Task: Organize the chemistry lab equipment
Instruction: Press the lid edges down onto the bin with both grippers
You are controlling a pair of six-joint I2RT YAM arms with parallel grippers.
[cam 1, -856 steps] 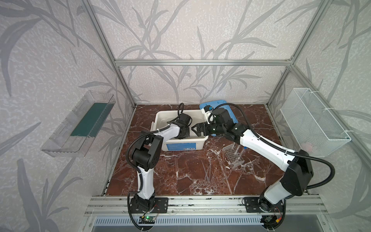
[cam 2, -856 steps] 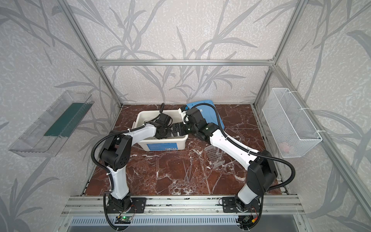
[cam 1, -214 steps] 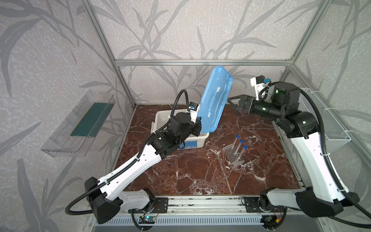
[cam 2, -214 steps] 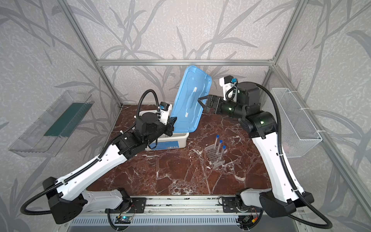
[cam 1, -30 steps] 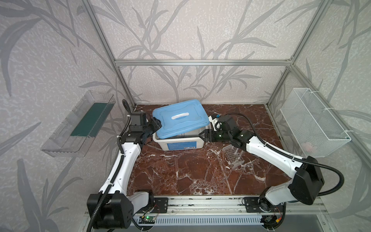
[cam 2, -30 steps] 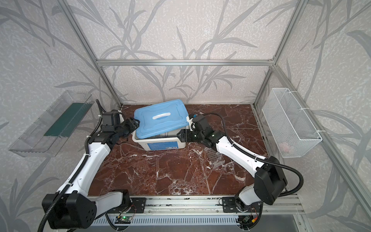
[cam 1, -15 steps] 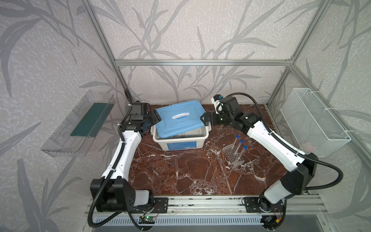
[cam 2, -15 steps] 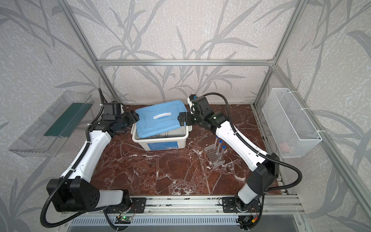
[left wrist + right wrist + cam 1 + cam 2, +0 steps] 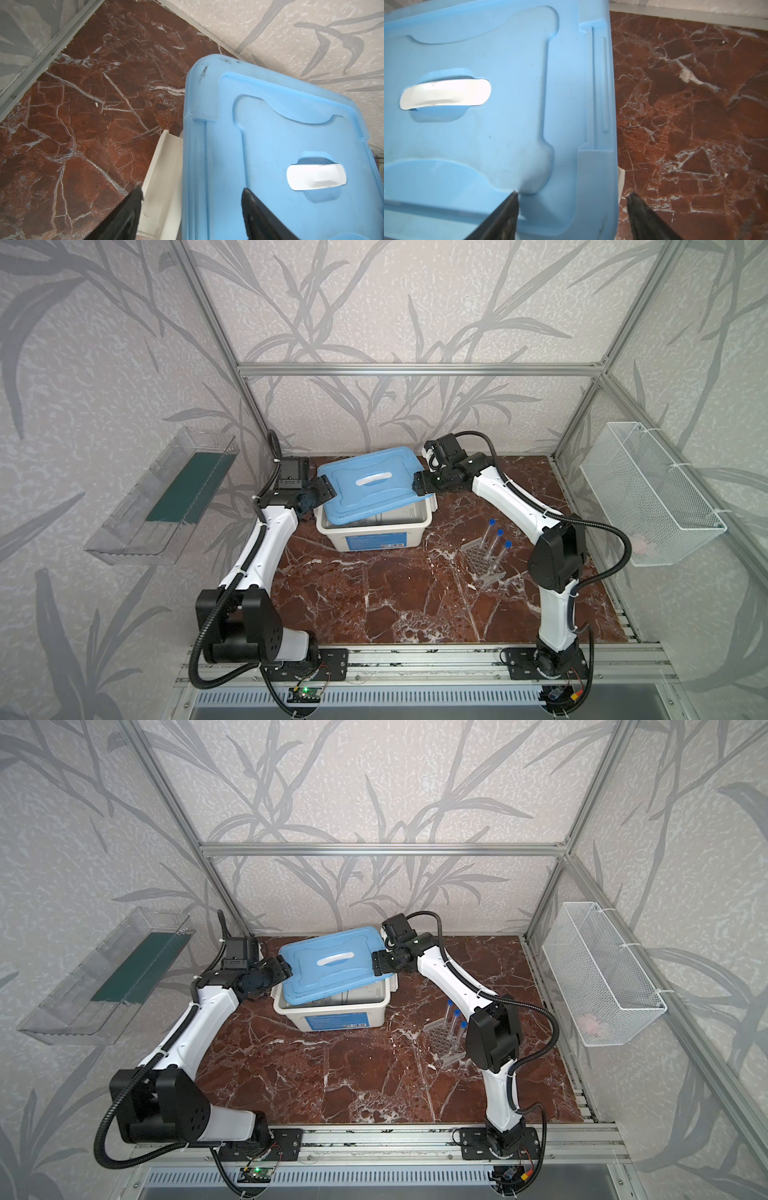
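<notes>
A: Between the left gripper's [image 9: 323,490] jaws runs the short edge of the lid [image 9: 365,499]. One finger is over the lid and the other is outside it, above the rim of the tub [image 9: 374,536]. The jaws stand wide apart and clamp nothing.

B: And the right gripper [image 9: 419,486]?

A: It is the same at the opposite short edge. One fingertip is at the lid's top and the other is out past the edge, over the table [image 9: 374,601]. It is wide apart with nothing held.

B: So the lid merely rests on the tub?

A: It appears so, and crookedly. It overhangs on the right gripper's side and leaves the rim bare beside the left gripper. A gap shows beneath it on the side facing the arms' bases.

B: Then the step looks like seating the lid. How is that done well?

A: Probably by squaring it first. The right gripper nudges the lid toward the left gripper until its edges match the rim, with the left gripper acting as a stop. Only then do both press down evenly at their ends. Pressing on a skewed lid could tip it or jam one corner.

B: Where is the equipment?

A: Three tubes [image 9: 496,540] stand in the rack [image 9: 482,563], well apart from the right gripper, by that arm's elbow. Whatever lies in the tub under both grippers is too hidden to name.
</notes>
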